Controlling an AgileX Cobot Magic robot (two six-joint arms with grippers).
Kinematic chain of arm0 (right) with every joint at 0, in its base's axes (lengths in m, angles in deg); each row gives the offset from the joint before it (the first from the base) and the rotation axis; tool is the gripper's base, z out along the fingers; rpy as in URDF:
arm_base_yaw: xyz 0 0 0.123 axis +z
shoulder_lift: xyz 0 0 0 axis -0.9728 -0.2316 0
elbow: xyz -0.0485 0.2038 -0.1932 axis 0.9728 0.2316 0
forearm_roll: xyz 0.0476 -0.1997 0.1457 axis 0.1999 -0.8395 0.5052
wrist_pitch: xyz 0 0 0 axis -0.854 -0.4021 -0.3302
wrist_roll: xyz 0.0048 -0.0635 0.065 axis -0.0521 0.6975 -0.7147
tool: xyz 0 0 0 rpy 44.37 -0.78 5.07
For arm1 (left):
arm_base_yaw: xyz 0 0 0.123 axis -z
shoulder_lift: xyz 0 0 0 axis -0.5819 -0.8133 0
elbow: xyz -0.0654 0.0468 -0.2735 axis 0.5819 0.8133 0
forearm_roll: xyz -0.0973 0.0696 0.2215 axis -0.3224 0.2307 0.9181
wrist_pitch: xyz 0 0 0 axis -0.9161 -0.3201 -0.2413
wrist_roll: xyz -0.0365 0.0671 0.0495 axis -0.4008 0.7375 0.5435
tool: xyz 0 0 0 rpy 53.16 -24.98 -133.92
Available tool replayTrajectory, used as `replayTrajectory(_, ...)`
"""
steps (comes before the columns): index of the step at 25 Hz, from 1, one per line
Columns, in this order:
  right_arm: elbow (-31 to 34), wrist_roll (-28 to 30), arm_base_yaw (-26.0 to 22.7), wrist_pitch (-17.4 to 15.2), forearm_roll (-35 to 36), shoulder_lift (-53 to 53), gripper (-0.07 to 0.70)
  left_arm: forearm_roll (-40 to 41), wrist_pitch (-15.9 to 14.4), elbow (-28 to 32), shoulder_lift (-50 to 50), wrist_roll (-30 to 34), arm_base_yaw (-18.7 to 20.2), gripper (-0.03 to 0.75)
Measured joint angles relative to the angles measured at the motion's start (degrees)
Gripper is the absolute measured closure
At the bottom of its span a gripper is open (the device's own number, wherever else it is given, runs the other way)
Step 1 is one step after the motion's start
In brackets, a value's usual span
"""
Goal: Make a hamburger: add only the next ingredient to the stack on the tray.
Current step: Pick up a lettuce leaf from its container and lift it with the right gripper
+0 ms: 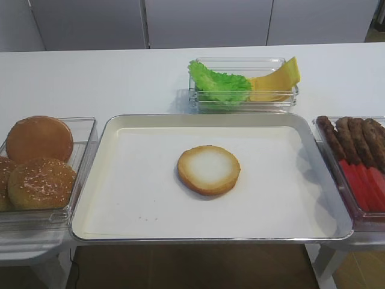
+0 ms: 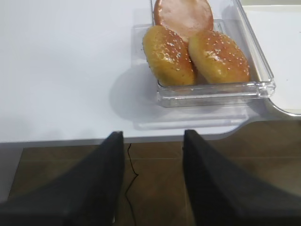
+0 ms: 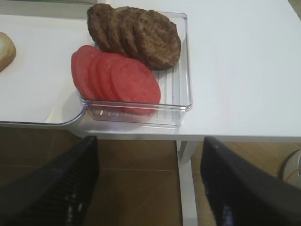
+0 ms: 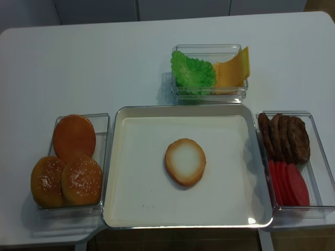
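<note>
Lettuce leaf [image 1: 219,85], bright green and ruffled, lies in the left half of the clear box [image 1: 243,100] behind the tray, and yellow cheese slices [image 1: 278,80] lean in the right half of the same box. Your silver tray [image 1: 90,180] sits at the table's front centre, paper-lined, and holds only the bun bottom [image 1: 209,170], pale cut face up, near its middle. To the tray's left you see a second clear box [image 4: 102,157] with two sesame-seeded bun tops [image 4: 67,181] at the front and one smooth brown bun [image 4: 74,136] behind them. To the right, a third clear box [image 4: 319,157] holds brown patties [image 4: 284,137] overlapping at the back and red tomato slices [image 4: 289,183] overlapping at the front. Your right gripper [image 3: 148,183] hangs above the table's height in front of that third box, jaws spread wide and holding nothing. Your left gripper [image 2: 153,181] hangs at a like height before the bun box, its dark fingers apart and empty. Neither gripper shows in the overhead views.
</note>
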Motion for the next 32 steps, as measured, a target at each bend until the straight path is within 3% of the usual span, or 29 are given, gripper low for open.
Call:
replayTrajectory(16,-0.1,0.0,0.0,0.9,1.6,0.0,0.133,0.0,0.0,0.0,0.0,0.0,0.0,0.407)
replayTrajectory(20,-1.8,0.0,0.0,7.0,6.2,0.0,0.137,0.0,0.0,0.0,0.0,0.0,0.0,0.408)
replayTrajectory(23,-3.7,0.0,0.0,9.1,8.3,-2.2,0.139,0.0,0.0,0.0,0.0,0.0,0.0,0.408)
replayTrajectory(27,-6.5,-0.1,0.0,11.3,10.1,-9.8,0.14,0.0,0.0,0.0,0.0,0.0,0.0,0.408)
replayTrajectory(32,-7.1,0.0,0.0,19.0,14.3,-21.8,0.141,0.0,0.0,0.0,0.0,0.0,0.0,0.408)
